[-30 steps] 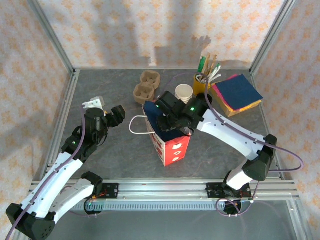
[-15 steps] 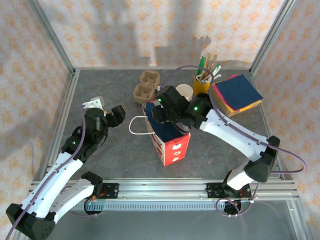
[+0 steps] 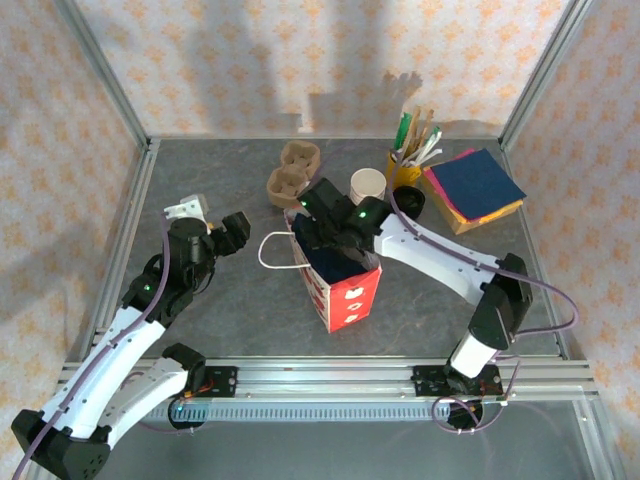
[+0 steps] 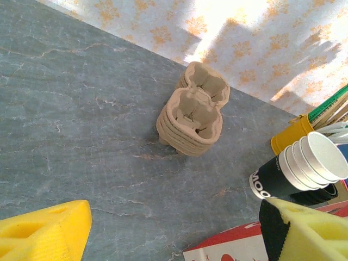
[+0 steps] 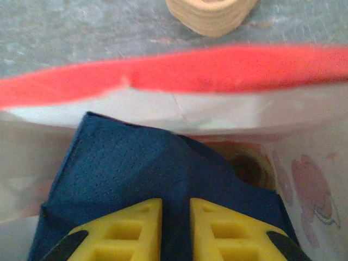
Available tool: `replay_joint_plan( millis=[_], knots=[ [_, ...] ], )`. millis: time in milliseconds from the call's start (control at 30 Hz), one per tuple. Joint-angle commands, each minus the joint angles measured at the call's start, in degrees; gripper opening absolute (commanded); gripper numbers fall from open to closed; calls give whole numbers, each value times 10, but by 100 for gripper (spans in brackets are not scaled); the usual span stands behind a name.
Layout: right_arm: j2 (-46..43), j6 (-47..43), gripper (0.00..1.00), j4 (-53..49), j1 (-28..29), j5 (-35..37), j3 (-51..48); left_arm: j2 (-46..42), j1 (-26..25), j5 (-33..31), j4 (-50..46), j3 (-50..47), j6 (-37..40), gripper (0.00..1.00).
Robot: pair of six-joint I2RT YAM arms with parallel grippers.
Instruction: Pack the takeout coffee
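My right gripper [image 5: 175,211] is down in the mouth of the red-and-white paper bag [image 5: 228,68]. Its yellow fingers are drawn close, with only a narrow slit between them. A dark blue napkin [image 5: 136,163] lies directly under them inside the bag, and I cannot tell whether they are pinching it.

My left gripper [image 4: 175,220] hangs over the bare table [image 4: 81,109] left of the bag. Its fingers are spread wide, with nothing between them.

A stack of empty paper cups stands upright on the table just behind the bag, outside it and apart from both grippers. The yellow cup of stirrers [image 3: 402,170] is just beside it on the right. The brown cardboard carriers [image 4: 193,117] sit stacked to its left. A pile of napkins [image 3: 475,185] lies at the far right.
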Motion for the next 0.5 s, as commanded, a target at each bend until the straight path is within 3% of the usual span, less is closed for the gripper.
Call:
replay_joint_plan(
  millis=[0,333,467],
  knots=[
    [8,-5,20,-14,-1,19,-1,-7,4,-4,6,-5,-1,83],
    [-32,-8,20,-34,0,11,67,-2,4,-5,7,0,0,82],
    [-69,-19,26,-21,-4,23,92,-1,4,-17,6,12,10,83]
  ],
)
